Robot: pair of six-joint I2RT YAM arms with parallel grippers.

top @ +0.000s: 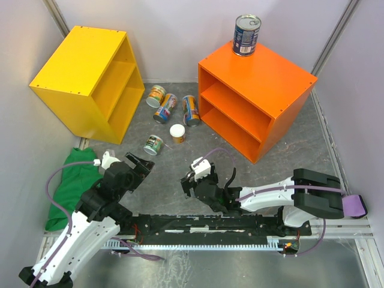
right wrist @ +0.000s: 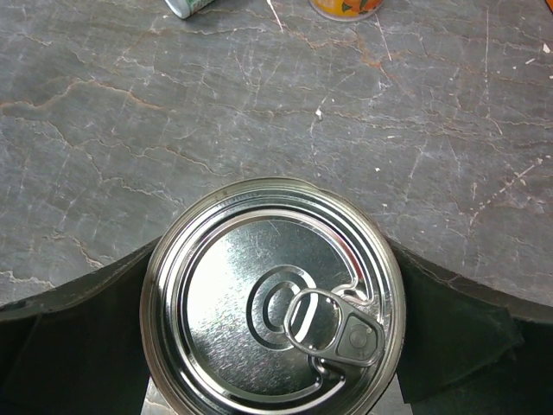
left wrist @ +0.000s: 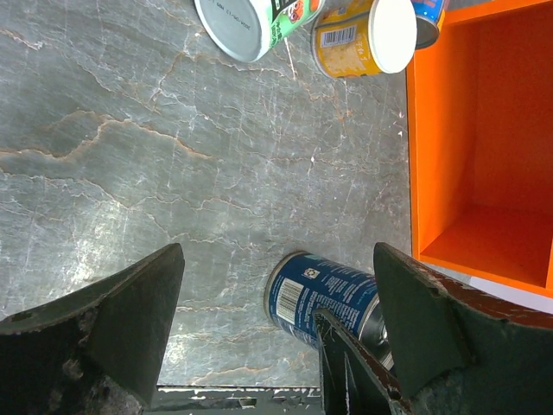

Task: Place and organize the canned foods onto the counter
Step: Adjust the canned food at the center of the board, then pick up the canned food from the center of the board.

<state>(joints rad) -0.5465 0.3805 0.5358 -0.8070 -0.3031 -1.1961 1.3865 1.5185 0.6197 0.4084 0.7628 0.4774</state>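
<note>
Near the table's [top: 288,156] front edge, the right gripper [top: 191,180] straddles an upright blue tin [right wrist: 272,298], ready for the orange counter [top: 282,78]; the left gripper [top: 139,163] gapes empty

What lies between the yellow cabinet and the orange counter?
Five loose cans lie on the grey table between the yellow cabinet and the orange counter, all visible in the top view.

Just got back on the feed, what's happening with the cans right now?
The right gripper is open around a blue-labelled tin near the arm bases, silver top up. The left gripper hangs open and empty to its left. A second blue tin already stands on the orange counter. Five cans are on the table between it and the yellow cabinet.
</note>
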